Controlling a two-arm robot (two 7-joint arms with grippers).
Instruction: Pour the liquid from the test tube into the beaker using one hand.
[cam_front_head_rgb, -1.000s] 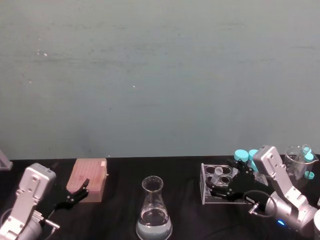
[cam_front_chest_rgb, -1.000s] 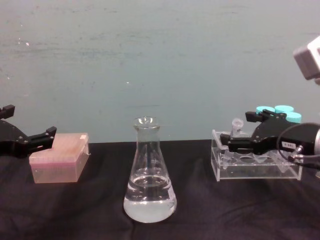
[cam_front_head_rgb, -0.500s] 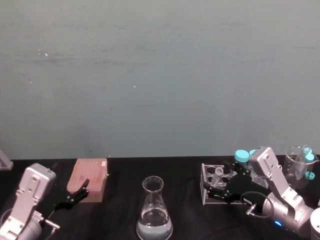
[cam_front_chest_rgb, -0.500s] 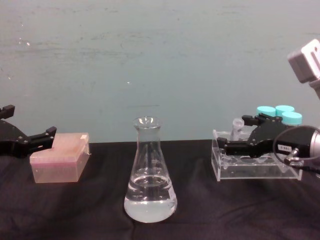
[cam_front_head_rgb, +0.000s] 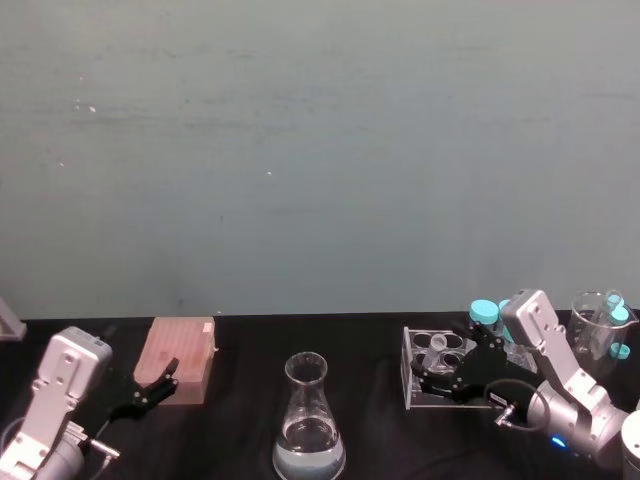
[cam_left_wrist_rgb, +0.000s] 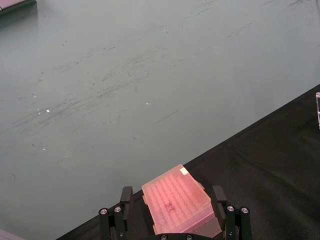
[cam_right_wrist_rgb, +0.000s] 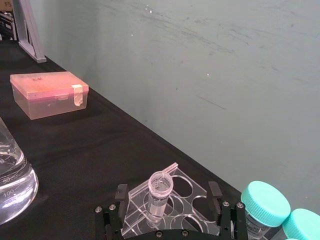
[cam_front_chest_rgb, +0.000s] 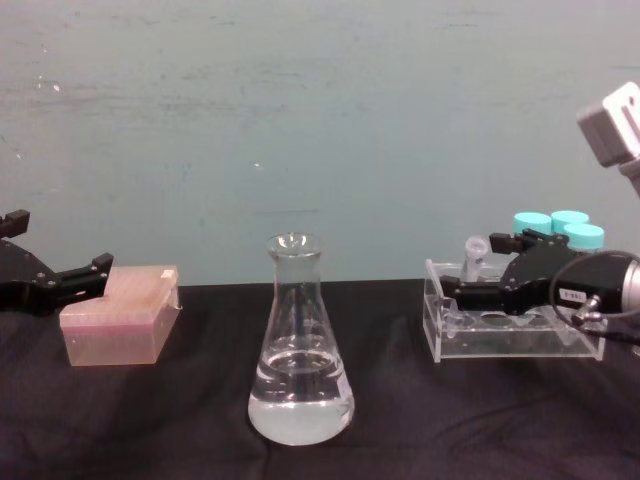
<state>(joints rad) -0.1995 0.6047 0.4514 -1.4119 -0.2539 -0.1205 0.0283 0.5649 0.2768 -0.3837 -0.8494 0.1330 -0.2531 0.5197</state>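
The test tube (cam_right_wrist_rgb: 161, 192) stands in a hole of the clear acrylic rack (cam_front_chest_rgb: 500, 338), toward the end of the rack nearer the beaker, its flared rim above the rack's top plate. In the chest view it leans slightly rather than standing straight. Whether it holds any liquid cannot be told. The right gripper (cam_front_head_rgb: 443, 352) is at the rack with its black fingers (cam_right_wrist_rgb: 120, 194) spread to either side of the tube. The right wrist view shows a clear gap between each finger and the tube wall, so the jaws are apart and grip nothing. Teal-capped tubes (cam_front_chest_rgb: 558, 226) rise just behind the gripper, at the rack's far right end, and a glass vessel (cam_front_head_rgb: 592, 322) with more teal caps in it stands beyond them at the table's right edge. The beaker (cam_front_chest_rgb: 298, 345) sits upright on the black tablecloth (cam_front_chest_rgb: 450, 425), well apart from the rack to its left, with clear liquid (cam_front_chest_rgb: 300, 412) pooled in its wide base (roughly the bottom third). Further left lies a pink lidded box (cam_front_chest_rgb: 118, 318). The left gripper (cam_front_head_rgb: 158, 386) hangs just beside the box, fingers spread wide and holding nothing.
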